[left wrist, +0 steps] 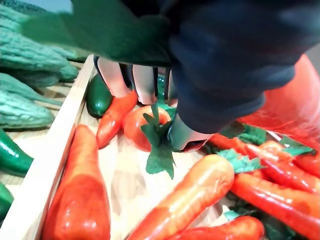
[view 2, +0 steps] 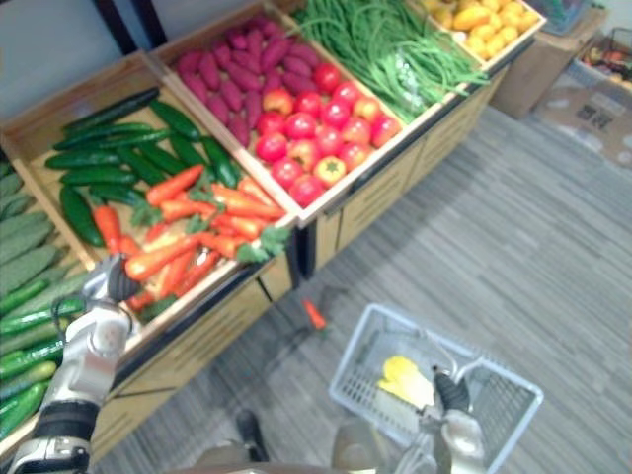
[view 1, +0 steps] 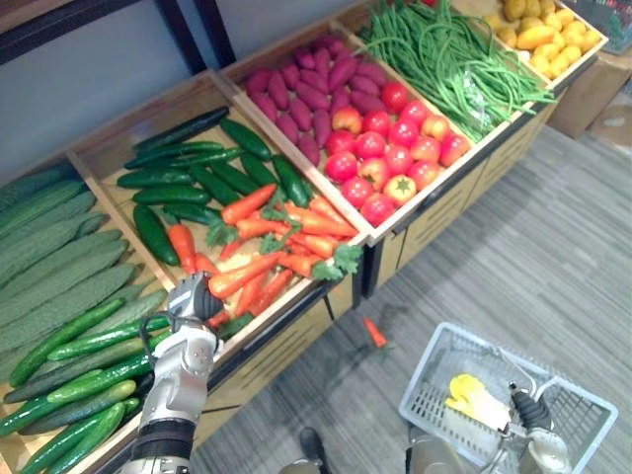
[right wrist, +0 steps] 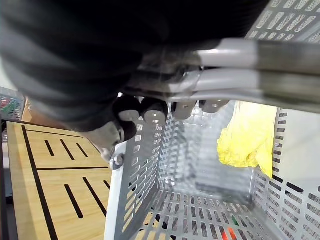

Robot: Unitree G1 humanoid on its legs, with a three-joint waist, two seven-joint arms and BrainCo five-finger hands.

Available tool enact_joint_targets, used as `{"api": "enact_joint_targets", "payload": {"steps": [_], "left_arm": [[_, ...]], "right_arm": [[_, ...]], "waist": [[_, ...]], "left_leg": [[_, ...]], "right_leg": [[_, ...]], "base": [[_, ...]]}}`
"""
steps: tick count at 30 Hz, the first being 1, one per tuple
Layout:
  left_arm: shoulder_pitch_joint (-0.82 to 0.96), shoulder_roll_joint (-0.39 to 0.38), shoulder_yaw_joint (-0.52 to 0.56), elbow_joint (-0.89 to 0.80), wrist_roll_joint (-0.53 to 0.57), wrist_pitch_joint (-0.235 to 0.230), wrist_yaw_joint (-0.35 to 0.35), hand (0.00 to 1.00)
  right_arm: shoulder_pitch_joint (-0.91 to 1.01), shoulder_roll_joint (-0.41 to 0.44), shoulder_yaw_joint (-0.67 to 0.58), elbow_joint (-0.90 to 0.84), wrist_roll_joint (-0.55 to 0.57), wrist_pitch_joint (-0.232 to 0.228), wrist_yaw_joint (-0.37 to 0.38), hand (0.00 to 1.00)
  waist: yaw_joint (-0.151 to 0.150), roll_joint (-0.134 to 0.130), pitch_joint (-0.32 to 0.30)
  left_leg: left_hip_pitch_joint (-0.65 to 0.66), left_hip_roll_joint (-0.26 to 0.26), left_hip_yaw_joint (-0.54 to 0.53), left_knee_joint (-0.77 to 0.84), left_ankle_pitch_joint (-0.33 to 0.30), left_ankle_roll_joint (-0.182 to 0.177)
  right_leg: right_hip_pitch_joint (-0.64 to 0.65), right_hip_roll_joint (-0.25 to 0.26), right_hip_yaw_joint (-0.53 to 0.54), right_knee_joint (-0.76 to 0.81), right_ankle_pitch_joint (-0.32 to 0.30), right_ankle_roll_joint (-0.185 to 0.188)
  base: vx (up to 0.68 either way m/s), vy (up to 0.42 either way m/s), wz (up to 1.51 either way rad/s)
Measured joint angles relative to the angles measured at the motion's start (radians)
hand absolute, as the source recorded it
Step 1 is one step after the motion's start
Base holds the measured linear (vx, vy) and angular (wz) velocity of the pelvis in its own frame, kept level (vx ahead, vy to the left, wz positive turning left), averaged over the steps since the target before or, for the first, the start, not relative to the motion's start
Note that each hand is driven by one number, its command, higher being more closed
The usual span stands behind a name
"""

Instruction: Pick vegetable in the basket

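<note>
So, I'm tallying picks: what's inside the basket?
One yellow item lies in the basket; the right hand, gripping the handles, hides part of its bottom.

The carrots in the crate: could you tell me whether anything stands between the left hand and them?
Nothing visible does. The left hand sits right over the carrots, with only their green leaves around it. The right hand grips the handle of the basket.

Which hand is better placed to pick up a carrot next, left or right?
Left, I would say. The left hand is down among the carrots in their bin, touching one. The right hand is curled round the handle of the basket and away from the stand, so it is occupied.
</note>
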Motion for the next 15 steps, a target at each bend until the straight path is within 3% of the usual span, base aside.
{"api": "enact_joint_targets", "payload": {"steps": [15], "left_arm": [[0.075, -0.074, 0.072, -0.119, -0.011, -0.007, 0.006, 1.0]], "right_arm": [[0.023, 0.021, -0.041, 0.0, -0.039, 0.013, 0.001, 1.0]], "waist": [[0.009, -0.003, -0.059]], "left_leg": [[0.024, -0.011, -0.021, -0.052, 0.032, 0.002]], "right_leg": [[0.016, -0.005, -0.025, -0.001, 0.0, 0.0]], "base": [[-0.02, -0.008, 0.04]]}}
